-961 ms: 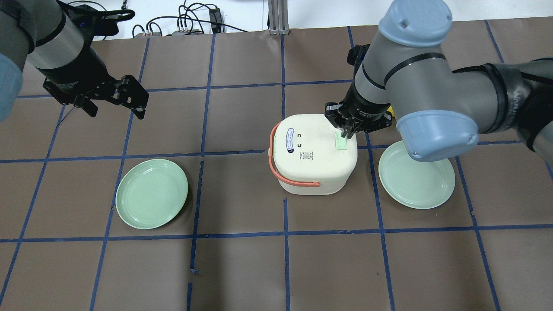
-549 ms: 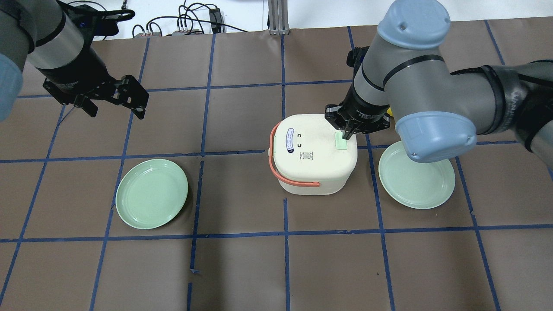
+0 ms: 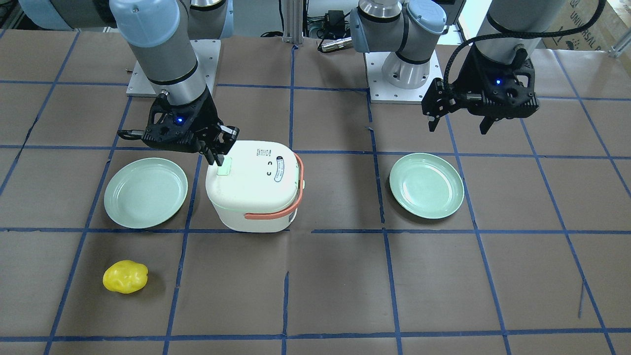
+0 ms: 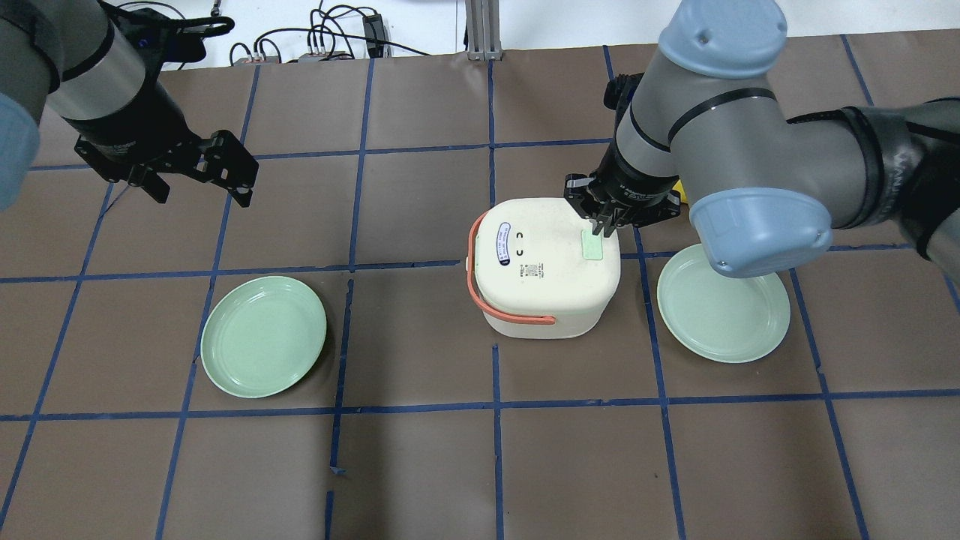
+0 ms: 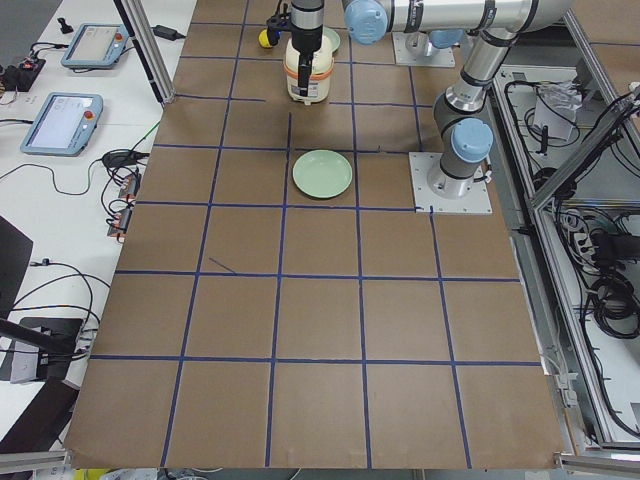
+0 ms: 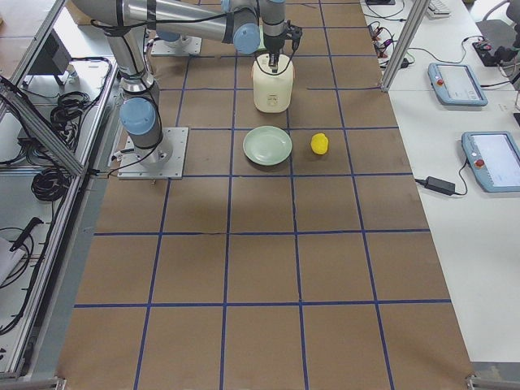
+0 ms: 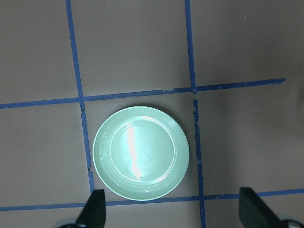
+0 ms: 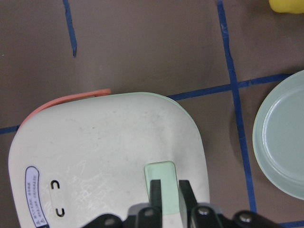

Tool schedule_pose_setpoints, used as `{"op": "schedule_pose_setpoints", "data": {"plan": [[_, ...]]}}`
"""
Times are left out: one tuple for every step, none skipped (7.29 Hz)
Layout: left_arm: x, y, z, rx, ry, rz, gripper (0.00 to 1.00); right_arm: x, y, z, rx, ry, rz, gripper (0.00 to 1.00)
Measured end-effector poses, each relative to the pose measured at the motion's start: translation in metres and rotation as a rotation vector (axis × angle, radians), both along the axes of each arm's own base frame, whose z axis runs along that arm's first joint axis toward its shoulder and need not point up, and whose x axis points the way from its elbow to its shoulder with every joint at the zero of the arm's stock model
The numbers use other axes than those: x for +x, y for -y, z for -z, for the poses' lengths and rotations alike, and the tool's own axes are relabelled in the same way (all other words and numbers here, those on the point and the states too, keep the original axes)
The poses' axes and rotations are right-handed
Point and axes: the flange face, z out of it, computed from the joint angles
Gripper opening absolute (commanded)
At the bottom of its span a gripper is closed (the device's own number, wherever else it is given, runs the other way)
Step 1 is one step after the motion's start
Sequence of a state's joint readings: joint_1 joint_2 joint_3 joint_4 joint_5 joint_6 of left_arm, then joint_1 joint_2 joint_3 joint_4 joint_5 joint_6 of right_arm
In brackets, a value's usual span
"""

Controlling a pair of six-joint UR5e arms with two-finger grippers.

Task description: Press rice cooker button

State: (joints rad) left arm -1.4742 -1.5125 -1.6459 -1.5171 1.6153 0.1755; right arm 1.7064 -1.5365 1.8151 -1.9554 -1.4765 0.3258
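Note:
The white rice cooker (image 4: 547, 270) with a coral handle stands mid-table; it also shows in the front view (image 3: 256, 192) and the right wrist view (image 8: 109, 156). Its mint-green button (image 4: 592, 247) (image 3: 224, 169) (image 8: 160, 172) sits near the lid's right edge. My right gripper (image 4: 603, 228) (image 3: 217, 160) (image 8: 171, 194) is shut, points down, and its tips are at the button's far end; I cannot tell whether they touch it. My left gripper (image 4: 202, 191) (image 3: 458, 125) (image 7: 173, 211) is open and empty, high over the table's far left.
One green plate (image 4: 264, 335) (image 7: 141, 152) lies left of the cooker. Another green plate (image 4: 723, 304) (image 8: 285, 137) lies close on its right, under my right arm. A yellow object (image 3: 125, 276) (image 6: 320, 143) lies beyond the right plate.
My right gripper's tips have shifted slightly back from the button's middle toward its far end, so more of the button shows. The left arm has not moved.

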Motion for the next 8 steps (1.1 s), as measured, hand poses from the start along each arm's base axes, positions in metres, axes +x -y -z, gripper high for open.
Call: {"op": "schedule_pose_setpoints", "data": {"plan": [[0.000, 0.000, 0.000, 0.000, 0.000, 0.000, 1.00, -0.004, 0.004, -0.011, -0.005, -0.005, 0.006, 0.93], [0.000, 0.000, 0.000, 0.000, 0.000, 0.000, 1.00, -0.006, 0.008, -0.024, 0.008, -0.010, 0.007, 0.91], [0.000, 0.000, 0.000, 0.000, 0.000, 0.000, 1.00, -0.004, 0.010, -0.036, 0.024, -0.010, 0.006, 0.84], [0.000, 0.000, 0.000, 0.000, 0.000, 0.000, 1.00, 0.001, 0.009, -0.038, 0.037, -0.004, 0.014, 0.80], [0.000, 0.000, 0.000, 0.000, 0.000, 0.000, 1.00, 0.005, 0.007, -0.035, 0.049, -0.001, 0.027, 0.84], [0.000, 0.000, 0.000, 0.000, 0.000, 0.000, 1.00, 0.009, 0.008, -0.035, 0.043, -0.002, 0.030, 0.95], [0.000, 0.000, 0.000, 0.000, 0.000, 0.000, 1.00, 0.008, 0.012, -0.040, 0.025, -0.007, 0.020, 0.98], [0.000, 0.000, 0.000, 0.000, 0.000, 0.001, 1.00, 0.001, 0.018, -0.044, 0.008, -0.021, -0.009, 1.00]]}}
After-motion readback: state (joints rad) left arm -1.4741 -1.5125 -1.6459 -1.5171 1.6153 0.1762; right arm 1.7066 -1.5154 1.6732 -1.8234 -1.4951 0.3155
